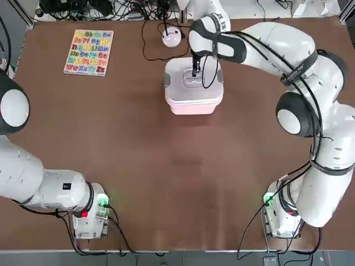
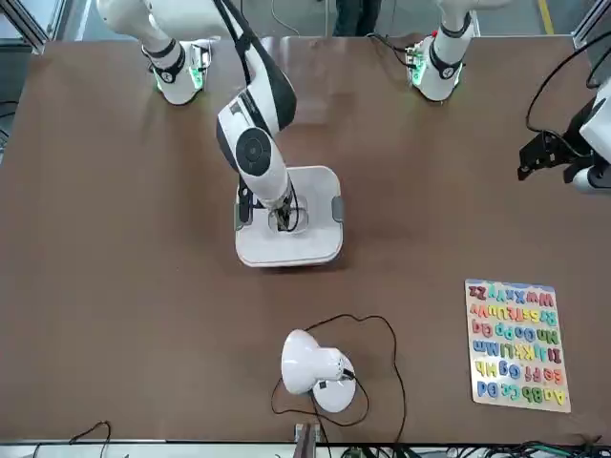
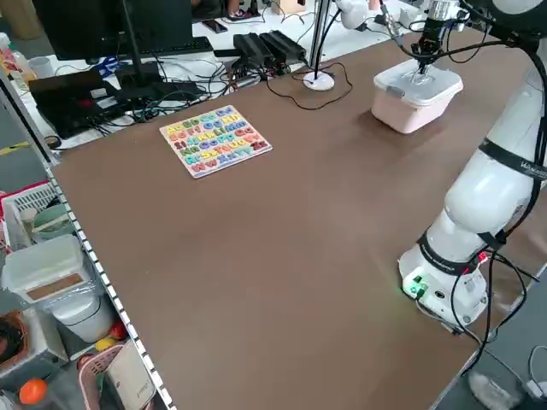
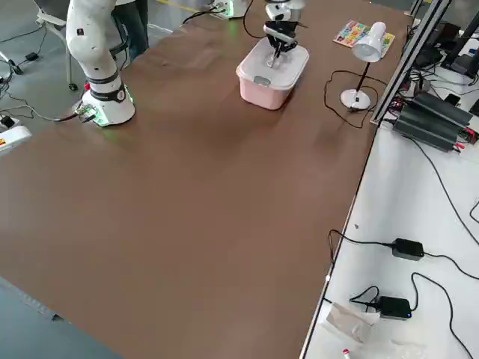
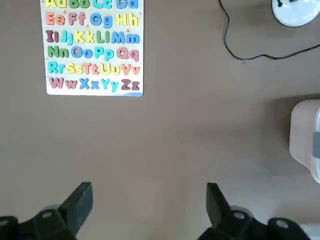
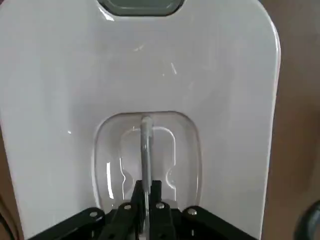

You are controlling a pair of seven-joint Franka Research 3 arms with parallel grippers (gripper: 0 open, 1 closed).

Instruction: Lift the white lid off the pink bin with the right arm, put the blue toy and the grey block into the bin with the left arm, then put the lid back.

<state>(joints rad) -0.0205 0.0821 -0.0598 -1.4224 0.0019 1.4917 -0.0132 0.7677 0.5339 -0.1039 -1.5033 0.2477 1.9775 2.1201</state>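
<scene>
Jaws of the right gripper (image 6: 144,202) pinch the centre handle of the white lid (image 1: 178,75), which we see seated on the pink bin (image 1: 194,105) at the table's (image 1: 166,177) far middle. Left gripper (image 5: 149,207) hangs spread wide, near the alphabet board (image 5: 94,47).

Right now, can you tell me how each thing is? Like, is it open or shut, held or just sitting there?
Lid: on the bin, its centre handle pinched by the right fingers.
Bin: closed, sitting on the table.
Right fingers: shut on the lid's handle.
Left fingers: open, holding nothing, above bare table.
Lamp: standing on the table, cable attached.
Alphabet puzzle: flat on the table, untouched.
</scene>
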